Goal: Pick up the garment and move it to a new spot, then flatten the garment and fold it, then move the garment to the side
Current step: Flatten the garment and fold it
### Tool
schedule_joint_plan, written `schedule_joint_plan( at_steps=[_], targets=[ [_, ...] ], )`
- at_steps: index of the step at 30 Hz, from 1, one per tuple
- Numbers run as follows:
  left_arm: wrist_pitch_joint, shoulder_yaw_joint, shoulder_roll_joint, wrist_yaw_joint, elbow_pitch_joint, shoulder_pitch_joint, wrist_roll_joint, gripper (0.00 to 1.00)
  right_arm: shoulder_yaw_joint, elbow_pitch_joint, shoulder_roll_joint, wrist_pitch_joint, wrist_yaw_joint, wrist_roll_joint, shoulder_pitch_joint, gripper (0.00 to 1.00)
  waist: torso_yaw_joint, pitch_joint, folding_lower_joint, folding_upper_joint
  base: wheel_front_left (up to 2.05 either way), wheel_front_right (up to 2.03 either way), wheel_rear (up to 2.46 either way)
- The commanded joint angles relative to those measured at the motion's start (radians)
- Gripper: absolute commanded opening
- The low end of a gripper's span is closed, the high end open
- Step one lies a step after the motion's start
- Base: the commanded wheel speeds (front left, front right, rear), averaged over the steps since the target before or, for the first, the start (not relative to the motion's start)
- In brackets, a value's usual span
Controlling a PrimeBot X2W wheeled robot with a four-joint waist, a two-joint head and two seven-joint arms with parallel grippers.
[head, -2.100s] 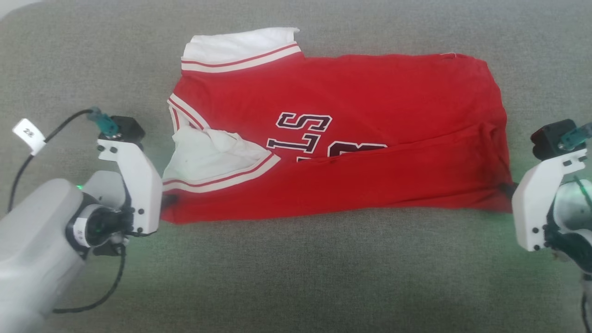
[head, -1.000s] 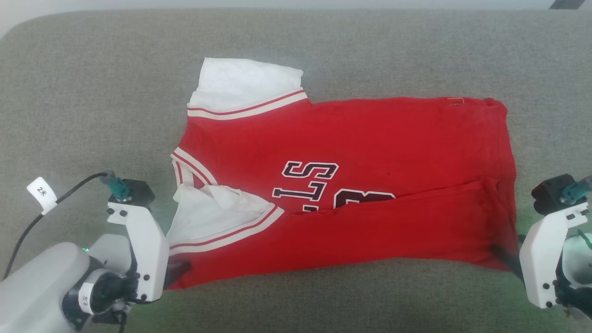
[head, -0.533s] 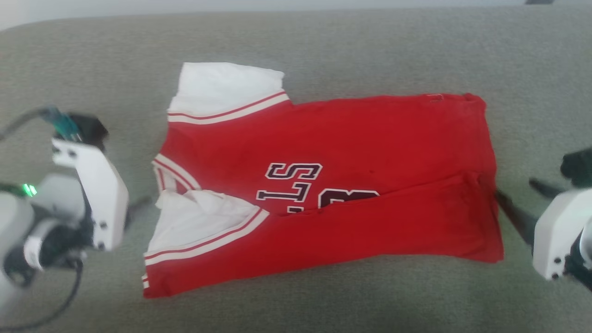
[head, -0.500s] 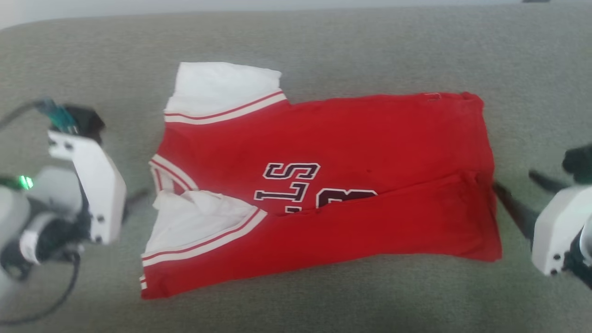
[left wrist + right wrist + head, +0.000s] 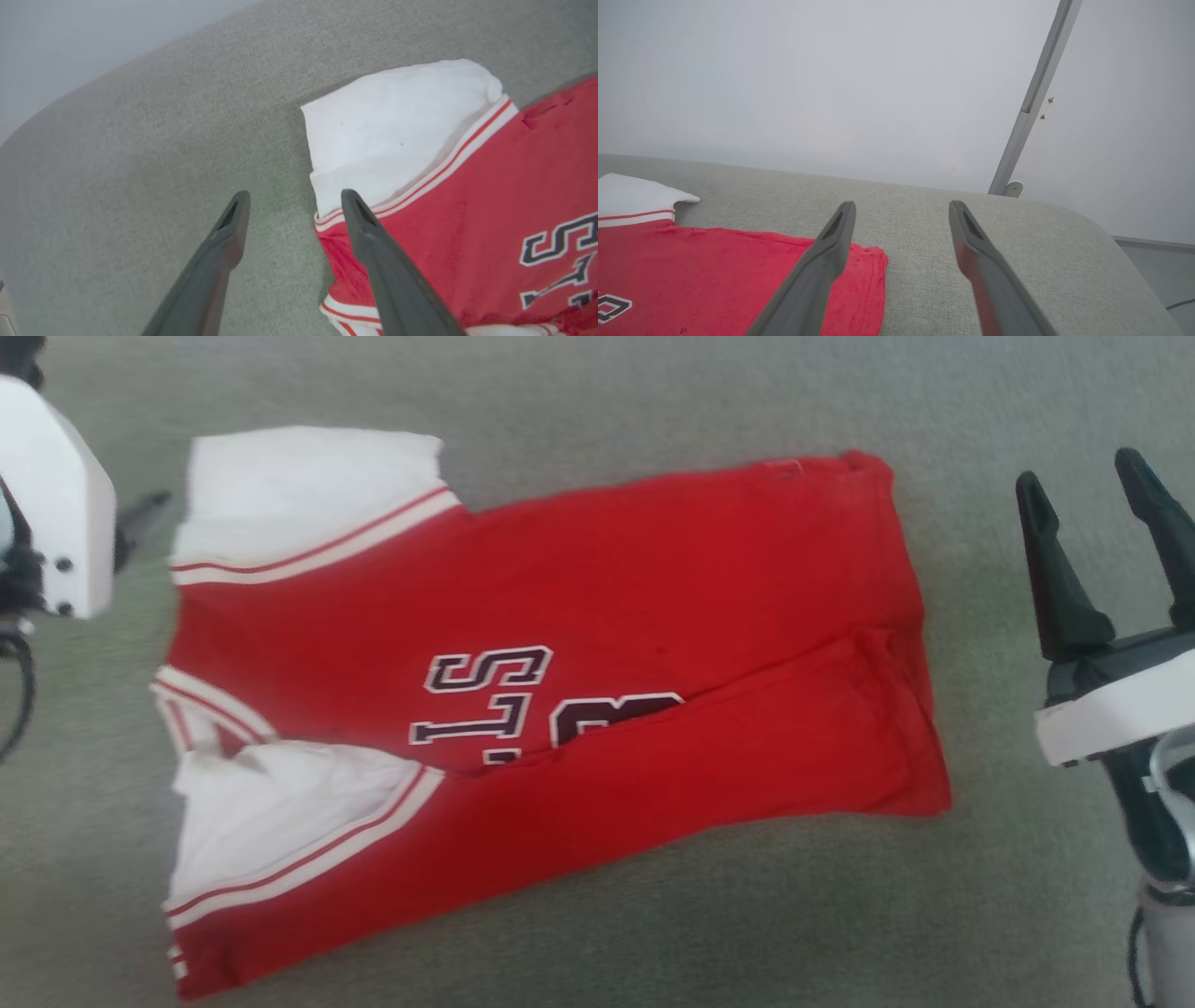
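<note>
The garment (image 5: 653, 579), a red jersey with white sleeves and block letters, lies flat on the grey cushion (image 5: 579, 933). Its near long edge is folded over the lower part of the letters. My left gripper (image 5: 294, 200) stands open at the far white sleeve (image 5: 392, 135), one finger (image 5: 373, 242) over the striped trim and the other over bare cushion. In the head view its white housing (image 5: 47, 495) sits at the upper left. My right gripper (image 5: 1083, 485) is open and holds nothing, off the garment's right hem (image 5: 873, 280), fingers pointing away from me.
A pale wall rises behind the cushion's rounded far edge (image 5: 1017, 200), with a slanted metal post (image 5: 1036, 98) at the right. A black cable (image 5: 19, 700) hangs from the left arm. Bare cushion lies in front of and to the right of the garment.
Both grippers let go of the garment's near corners and opened. The left one moved up beside the far sleeve and the right one lifted off the hem. The head view has also shifted.
</note>
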Motion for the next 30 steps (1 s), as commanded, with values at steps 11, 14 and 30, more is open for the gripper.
schedule_joint_plan(
  at_steps=[11,14,30],
  targets=[
    [0.044,-0.011,-0.062,-0.076,0.212,-0.206,0.057,1.00,0.042,0.075,0.059,-0.127,-0.002,-0.029,-0.019,1.00,-0.089,0.125,0.0000,0.0000,0.00,0.00,0.00],
    [0.063,-0.022,-0.072,-0.084,0.241,-0.221,0.060,1.00,0.046,0.079,0.058,-0.130,-0.002,-0.026,-0.023,1.00,-0.094,0.137,0.0000,0.0000,0.00,0.00,0.00],
    [0.154,-0.066,-0.157,-0.083,0.381,-0.213,0.020,0.00,0.101,0.106,0.023,0.058,-0.002,0.044,-0.102,1.00,-0.082,0.168,0.0000,0.0000,0.00,0.00,0.00]
  ],
)
